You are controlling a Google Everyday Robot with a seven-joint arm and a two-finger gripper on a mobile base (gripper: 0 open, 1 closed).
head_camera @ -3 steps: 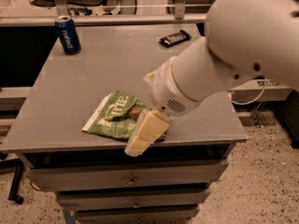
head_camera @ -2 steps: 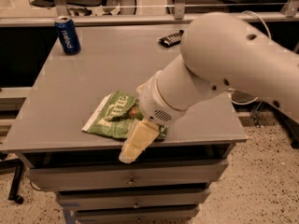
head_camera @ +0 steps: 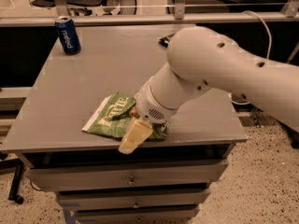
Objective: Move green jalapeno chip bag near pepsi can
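The green jalapeno chip bag lies crumpled near the front edge of the grey table, a little left of centre. The pepsi can stands upright at the table's far left corner, well away from the bag. My gripper is at the bag's right end, by the table's front edge, with its cream tip pointing down and to the left. The large white arm reaches in from the right and hides the bag's right part.
A small black bar-shaped wrapper lies at the back of the table, partly behind the arm. Drawers sit under the tabletop. Chair legs and a rail stand beyond the far edge.
The arm has swung left and lower over the table, and the gripper has shifted left along the bag's right end. The bag and the can have not moved.
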